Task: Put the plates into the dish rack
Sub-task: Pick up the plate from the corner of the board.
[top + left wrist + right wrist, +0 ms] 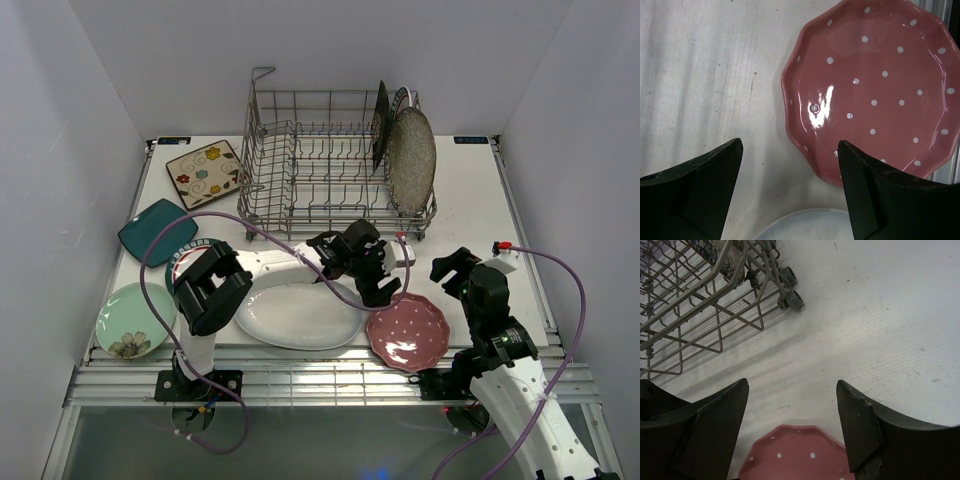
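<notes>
From where I stood, the step in hand looked like the pickup of the next plate. The left pincer (790, 145) hung with its jaws spread wide and nothing between them, and the pink dotted plate (875, 85) lay flat on the table (705, 75) just ahead of it. Only the plate's near scalloped edge reached the right-hand finger. The right pincer (792, 385) was likewise parted and empty, with the same plate's rim showing low between its fingers and the dish rack (300, 150) ahead and off to its left. I judged that the next move called for the left pincer to shift towards its right-hand side and drop until one finger could slip under that lip, which would be awkward with a plate lying flush. The plate looked glossy, shallow and wavy-rimmed, pink with small white dots, so probably slippery. A speckled grey plate (412, 160) stood upright in the rack's far end, and the white oval plate (295, 315) lay beneath the left arm.
</notes>
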Controlling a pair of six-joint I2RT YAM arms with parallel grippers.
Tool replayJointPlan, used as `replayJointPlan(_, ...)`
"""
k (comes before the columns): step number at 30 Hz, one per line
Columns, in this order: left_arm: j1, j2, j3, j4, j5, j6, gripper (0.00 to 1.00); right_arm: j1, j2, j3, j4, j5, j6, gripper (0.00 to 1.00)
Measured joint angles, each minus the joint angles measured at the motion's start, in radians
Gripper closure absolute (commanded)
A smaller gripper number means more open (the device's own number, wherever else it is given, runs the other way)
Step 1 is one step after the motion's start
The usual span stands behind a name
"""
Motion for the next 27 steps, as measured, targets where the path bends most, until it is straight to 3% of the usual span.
replayJointPlan(7,-0.004,0.081,0.000,0.002,-0.016,-0.029,0.19,0.000,-0.034,-0.010,-0.002,0.005,0.000,0.23)
replayJointPlan(20,-0.027,0.099,0.000,0.003,-0.033,-0.046,0.49,0.000,-0.045,-0.011,-0.004,0.021,0.001,0.23)
replayJointPlan(23,-0.029,0.099,0.000,0.003,-0.027,-0.046,0.65,0.000,-0.045,-0.012,-0.005,0.024,0.001,0.23)
replayJointPlan(24,-0.030,0.099,0.000,0.003,-0.025,-0.046,0.76,0.000,-0.045,-0.012,-0.005,0.025,0.000,0.23)
replayJointPlan(27,-0.030,0.099,0.004,0.021,-0.028,-0.069,0.94,0.000,-0.045,-0.012,-0.005,0.026,0.001,0.23)
